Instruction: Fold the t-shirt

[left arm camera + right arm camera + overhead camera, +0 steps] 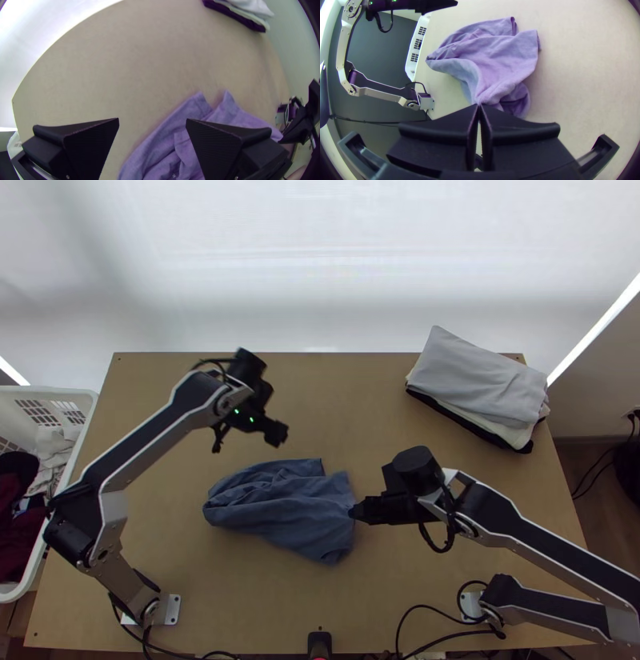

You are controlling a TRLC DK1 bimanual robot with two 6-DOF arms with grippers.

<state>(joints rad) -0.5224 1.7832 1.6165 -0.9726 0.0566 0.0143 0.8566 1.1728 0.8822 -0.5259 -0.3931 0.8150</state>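
The blue t-shirt (288, 512) lies bunched and creased in loose, overlapping layers near the middle of the table (344, 420), two corners poking toward the table's far edge.

Can count one t-shirt (280, 508) on one tabletop (360, 412). Can count two arms (144, 448) on two base plates (173, 610), plus four fingers in all: two left fingers (246, 441) and two right fingers (357, 510). Can make out at least three folded cloths (480, 376) in one stack, and one small black device (319, 640) at the near edge. Can find one basket (88, 394) holding several garments (16, 524), too heaped for an exact count.
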